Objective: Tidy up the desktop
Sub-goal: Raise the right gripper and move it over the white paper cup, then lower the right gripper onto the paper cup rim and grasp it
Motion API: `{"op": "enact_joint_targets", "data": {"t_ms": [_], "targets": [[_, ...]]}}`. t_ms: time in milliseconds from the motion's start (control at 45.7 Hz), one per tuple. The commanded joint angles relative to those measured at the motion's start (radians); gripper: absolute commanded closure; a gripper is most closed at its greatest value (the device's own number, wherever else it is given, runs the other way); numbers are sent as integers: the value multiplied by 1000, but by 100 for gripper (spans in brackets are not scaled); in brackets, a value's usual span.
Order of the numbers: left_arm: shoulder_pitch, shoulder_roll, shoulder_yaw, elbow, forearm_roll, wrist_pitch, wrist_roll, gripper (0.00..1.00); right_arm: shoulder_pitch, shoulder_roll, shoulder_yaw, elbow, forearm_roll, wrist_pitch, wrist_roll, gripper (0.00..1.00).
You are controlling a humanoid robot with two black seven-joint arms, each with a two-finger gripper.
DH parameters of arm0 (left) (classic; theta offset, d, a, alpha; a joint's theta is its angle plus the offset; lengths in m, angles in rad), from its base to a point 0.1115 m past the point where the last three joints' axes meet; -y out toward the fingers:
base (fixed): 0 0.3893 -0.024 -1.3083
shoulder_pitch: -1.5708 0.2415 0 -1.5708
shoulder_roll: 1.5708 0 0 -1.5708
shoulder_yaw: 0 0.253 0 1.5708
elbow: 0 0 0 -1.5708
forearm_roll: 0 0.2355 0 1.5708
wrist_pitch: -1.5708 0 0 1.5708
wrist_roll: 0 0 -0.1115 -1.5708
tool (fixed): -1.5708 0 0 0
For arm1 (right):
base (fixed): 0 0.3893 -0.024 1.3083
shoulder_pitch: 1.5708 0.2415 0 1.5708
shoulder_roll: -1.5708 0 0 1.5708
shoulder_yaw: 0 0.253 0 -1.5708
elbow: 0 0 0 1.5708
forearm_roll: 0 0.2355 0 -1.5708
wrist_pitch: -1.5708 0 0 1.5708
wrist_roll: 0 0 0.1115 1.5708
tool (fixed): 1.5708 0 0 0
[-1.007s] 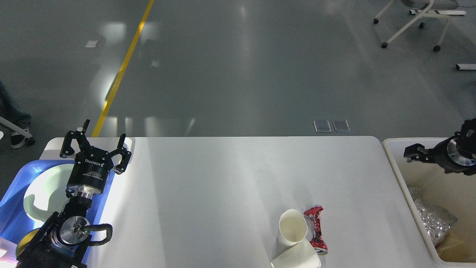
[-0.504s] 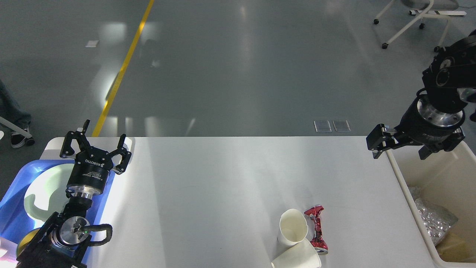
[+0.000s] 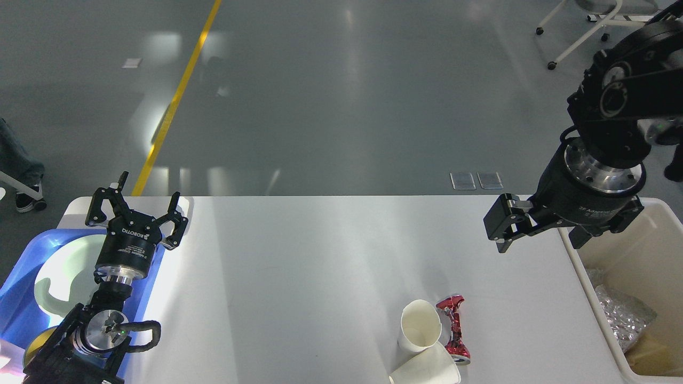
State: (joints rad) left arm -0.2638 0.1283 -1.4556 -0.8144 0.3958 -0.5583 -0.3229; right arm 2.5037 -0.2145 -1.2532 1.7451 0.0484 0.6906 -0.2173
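Right hand (image 3: 539,234) now farther left over desktop (image 3: 331,266), fingers spread, empty; left hand (image 3: 137,205) likewise open.

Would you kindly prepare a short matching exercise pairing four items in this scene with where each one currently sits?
Things:
1. crushed red can
2. foil wrapper
3. white plate
4. left gripper

Places:
A. inside the beige bin
B. on the blue tray
C. beside the paper cups on the desktop
D. above the tray's far edge, open

Pairs: 1-C, 2-A, 3-B, 4-D
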Motion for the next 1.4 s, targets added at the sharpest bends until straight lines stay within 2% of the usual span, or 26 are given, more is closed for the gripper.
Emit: {"op": "enact_joint_targets", "data": {"t_ms": [0, 197, 350, 547, 766, 1138, 1379], "targets": [[0, 0, 0, 0, 0, 0, 1, 3, -19, 9, 0, -3, 2, -9, 1, 1], [0, 0, 0, 0, 0, -2, 1, 3, -81, 23, 9, -27, 33, -20, 1, 1], [0, -1, 0, 0, 0, -2, 1, 3, -189, 34, 38, -29, 38, -111, -1, 1], [0, -1, 0, 0, 0, -2, 1, 3, -336, 46, 83, -29, 38, -275, -2, 3], [0, -1, 0, 0, 0, -2, 1, 3, -471, 78, 158, -36, 38, -352, -5, 3], [0, -1, 0, 0, 0, -2, 1, 3, -733, 127, 193, -222, 154, -499, -10, 3], [0, -1, 0, 0, 0, -2, 1, 3, -827, 190, 208, -297, 171, -536, -11, 3]]}}
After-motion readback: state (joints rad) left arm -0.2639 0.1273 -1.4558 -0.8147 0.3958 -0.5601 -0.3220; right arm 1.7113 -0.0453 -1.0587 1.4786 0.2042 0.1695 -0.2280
